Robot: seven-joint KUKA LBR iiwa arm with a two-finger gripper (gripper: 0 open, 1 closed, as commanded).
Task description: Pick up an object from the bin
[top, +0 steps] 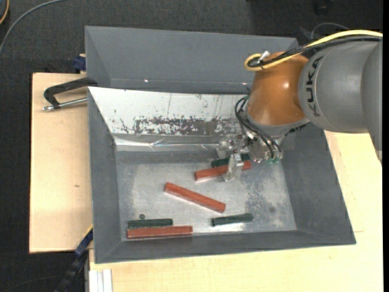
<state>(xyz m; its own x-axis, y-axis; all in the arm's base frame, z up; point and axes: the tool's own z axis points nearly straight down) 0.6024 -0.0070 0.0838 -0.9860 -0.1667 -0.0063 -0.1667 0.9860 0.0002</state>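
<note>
- The claw [233, 165] is set low over a short red bar [207, 174] by the bin's [103, 181] back wall, probably for a grasp;
- its state (spread or pinching) cannot be told.

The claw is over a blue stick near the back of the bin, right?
Not quite. The stick under the claw is red, not blue. The camera view shows it, near the back of the bin.
</note>
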